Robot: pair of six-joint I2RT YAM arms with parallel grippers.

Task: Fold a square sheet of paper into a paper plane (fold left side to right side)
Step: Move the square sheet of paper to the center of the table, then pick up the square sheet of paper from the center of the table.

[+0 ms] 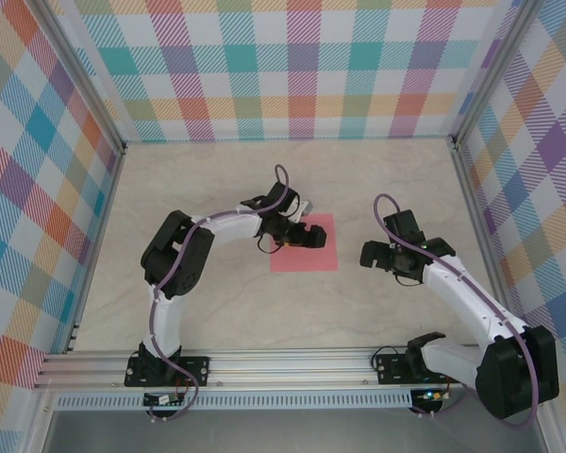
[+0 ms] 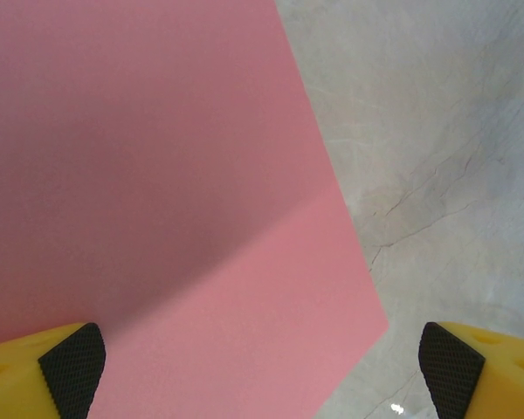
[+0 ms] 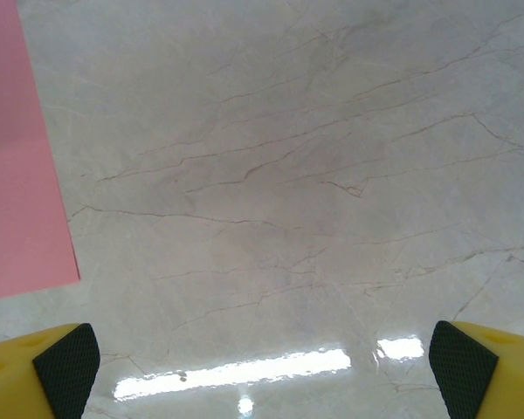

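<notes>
I'm seeing the square sheet of paper lying flat on the marble table, mid-workspace. The left gripper is hovering over the sheet's far half with its jaws spread wide, gripping nothing. In its wrist view, one pad is sitting over paper and the other over bare table. The right gripper is hanging just right of the sheet, also wide open and empty.

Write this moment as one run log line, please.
square sheet of paper: flat on table | left gripper: open, over the sheet | right gripper: open, right of sheet
</notes>
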